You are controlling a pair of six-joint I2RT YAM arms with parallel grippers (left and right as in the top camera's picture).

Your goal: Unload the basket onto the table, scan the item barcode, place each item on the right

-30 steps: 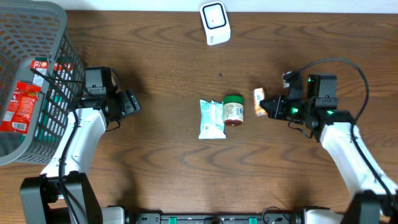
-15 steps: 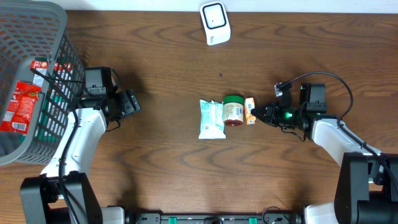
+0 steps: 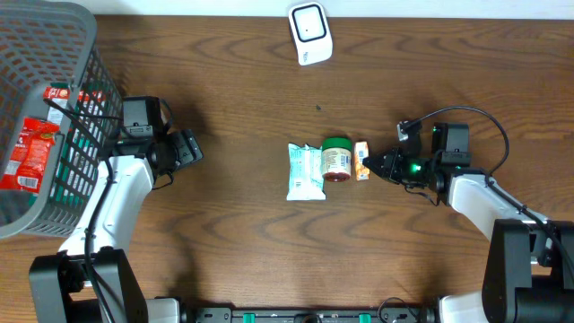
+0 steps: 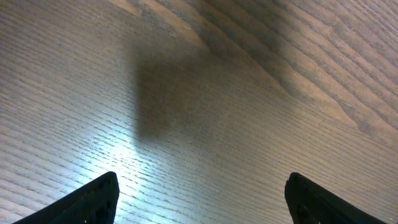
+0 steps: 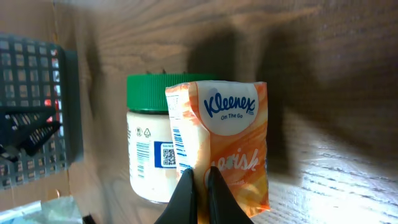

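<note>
An orange Kleenex tissue pack [image 3: 361, 161] stands at mid-table against a green-lidded jar [image 3: 337, 159]. My right gripper [image 3: 375, 165] is shut, pinching the pack's near edge. In the right wrist view the pack [image 5: 230, 143] fills the centre with its barcode side turned left, the jar [image 5: 152, 143] sits behind it, and my right gripper [image 5: 200, 180] grips its lower edge. A white scanner [image 3: 310, 33] lies at the table's far edge. My left gripper [image 3: 193, 146] stays open over bare wood at the left; in the left wrist view the left gripper [image 4: 202, 193] holds nothing.
A pale blue and white pouch [image 3: 305, 170] lies just left of the jar. A grey mesh basket [image 3: 85, 135] with red packets inside stands at the far left, beside the left arm. The basket [image 5: 37, 106] also shows beyond the jar in the right wrist view.
My right gripper carried the tissue pack left and toward the table's near side until it met the jar, then stopped. The left arm has not moved.
</note>
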